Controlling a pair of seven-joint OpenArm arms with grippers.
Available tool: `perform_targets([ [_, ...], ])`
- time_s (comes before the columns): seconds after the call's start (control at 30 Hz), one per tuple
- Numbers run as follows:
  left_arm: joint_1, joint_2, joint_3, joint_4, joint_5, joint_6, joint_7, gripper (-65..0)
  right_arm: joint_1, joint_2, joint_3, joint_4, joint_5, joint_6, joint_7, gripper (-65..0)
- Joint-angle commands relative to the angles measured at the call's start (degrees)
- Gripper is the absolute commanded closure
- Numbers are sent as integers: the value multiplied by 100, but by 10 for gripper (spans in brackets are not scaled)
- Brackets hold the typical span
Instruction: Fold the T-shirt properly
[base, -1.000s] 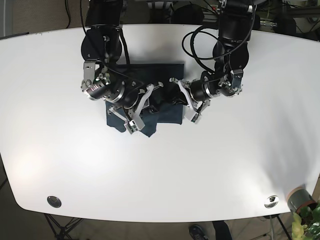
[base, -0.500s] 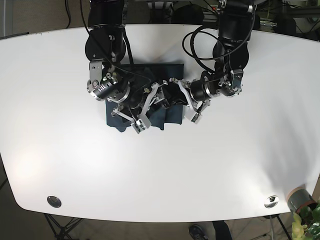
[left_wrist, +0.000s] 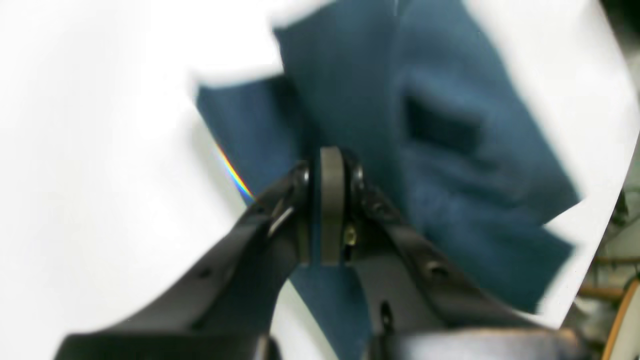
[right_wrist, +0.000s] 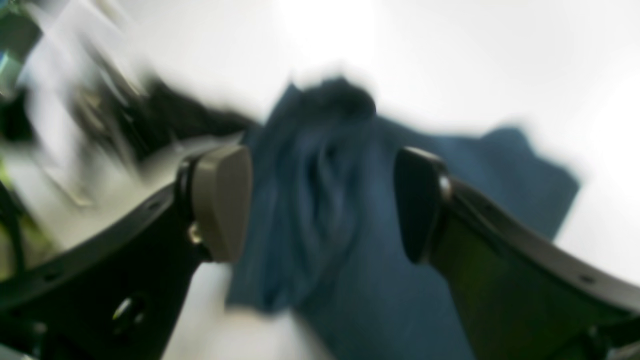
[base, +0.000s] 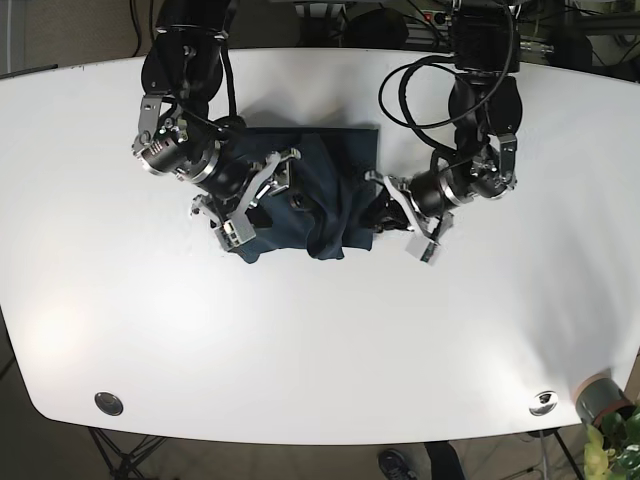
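The dark blue T-shirt (base: 322, 170) lies crumpled on the white table (base: 320, 330) between my two arms. My left gripper (base: 383, 216) is at the shirt's right edge. In the left wrist view its pads (left_wrist: 332, 200) are pressed together. My right gripper (base: 254, 196) hangs over the shirt's left half. In the right wrist view, the right gripper (right_wrist: 320, 200) stands open, with bunched T-shirt (right_wrist: 345, 280) cloth below the gap. That view is blurred.
Black cables (base: 410, 90) loop over the table's back right. Two metal fittings (base: 108, 403) (base: 543, 403) sit near the front edge. A small plant pot (base: 600, 400) stands past the front right corner.
My left gripper has lifted off the shirt's right edge and moved right. My right arm swung left and back, its gripper opening. The shirt's front edge bunched up.
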Motion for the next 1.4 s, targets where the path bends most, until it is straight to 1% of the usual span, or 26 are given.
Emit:
perform_targets([
  [0.0,99,-310,-152,341,-383,-42,-98,-6,1,99,-21,-178,224,52,101,-423],
  [0.13,301,-846,-310,517,-893,-42,-98,-6,-17,116,-47,-565,224,52,101,-423],
  [0.2,345,-1031,-337,517,-998,-42,-107,-6,-25,125,-196,-705,224,52,101,-423],
  [0.33,424,-1268,-354,490,-1025,-42,-133,-6,-34,152,-768,-820,180,34,128,-423],
  [0.57,538,-1268,-574,499,-1025,-42,-133,-6,1,90,-1884,-837,180,-1,137,-423],
  [0.67,547,-1277,-574,543,-1025,-42,-142,-6,19,-15,-2104,-802,171,-1,207,-423],
  [0.77,529,-1277,-574,543,-1016,-42,-142,-6,10,-15,-2157,-785,215,-1,233,-423],
  [0.87,521,-1374,-556,552,-1007,-42,-142,-6,-8,-7,-2122,-609,197,-1,251,-423],
  [1.0,415,-1488,-293,552,-937,-33,-151,-6,19,240,-2060,-424,171,-1,251,-422],
  [1.1,318,-1523,200,657,-576,-33,-151,-6,27,275,-1515,-407,189,-1,260,-422],
  [1.2,274,-1470,771,895,21,-33,-151,-6,54,283,-794,-407,162,-1,260,-422],
  [1.3,134,-1180,1378,1053,593,-33,-160,-6,335,301,-73,-450,153,-1,260,-422],
  [1.37,63,-1022,1633,1088,953,-33,-160,-6,493,363,261,-574,101,-1,260,-420],
])
